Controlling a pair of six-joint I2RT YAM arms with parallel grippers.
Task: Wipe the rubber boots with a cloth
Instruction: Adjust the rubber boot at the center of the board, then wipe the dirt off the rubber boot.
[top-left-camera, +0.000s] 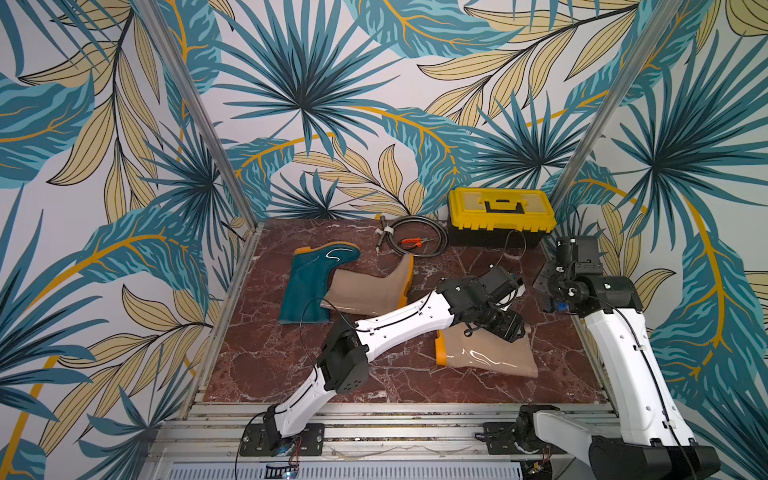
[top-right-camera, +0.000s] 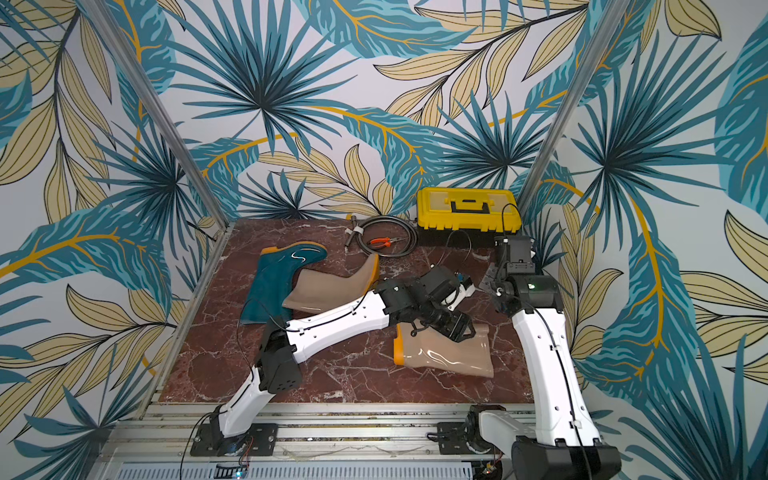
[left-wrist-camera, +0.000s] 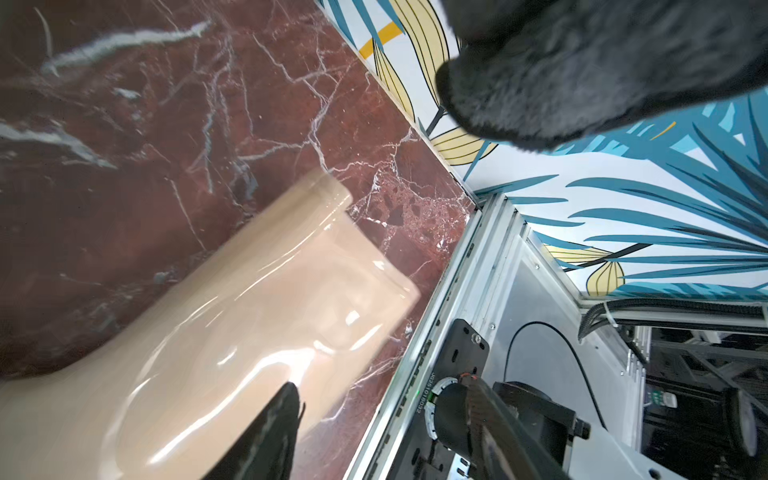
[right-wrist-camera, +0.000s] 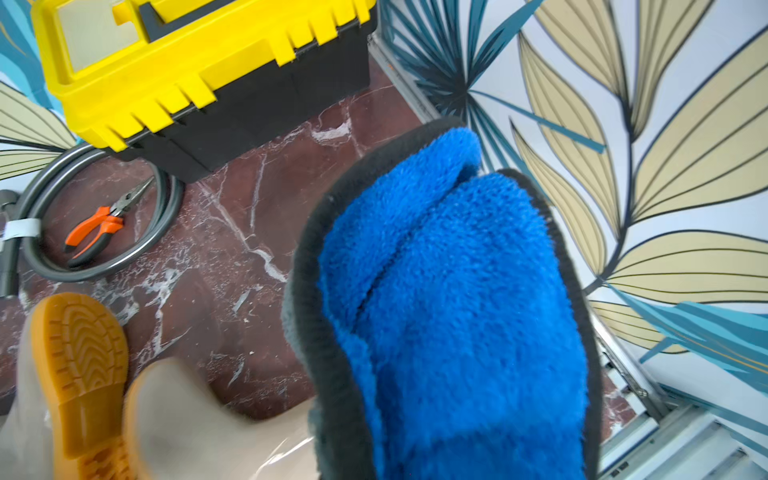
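Beige glossy rubber boot (top-left-camera: 486, 353) lies on its side nearest us on the red marble surface (top-left-camera: 291, 365), with the left fingers (left-wrist-camera: 274, 428) spread open just above its shaft, holding nothing. Right fingers (top-left-camera: 555, 300) pinch the fluffy blue cloth (right-wrist-camera: 449, 311), off the boot. Farther back: dark teal boot (top-left-camera: 316, 282) and second beige boot (top-left-camera: 374, 291). Guessing wiping's next, so the cloth needs lowering onto the near one.

Left arm (top-left-camera: 399, 324) reaches across, its fingers (left-wrist-camera: 284, 432) parted.

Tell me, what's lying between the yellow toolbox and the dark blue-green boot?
A coiled gray hose with orange pliers inside its loop lies between the toolbox and the teal boot. Both top views show it.
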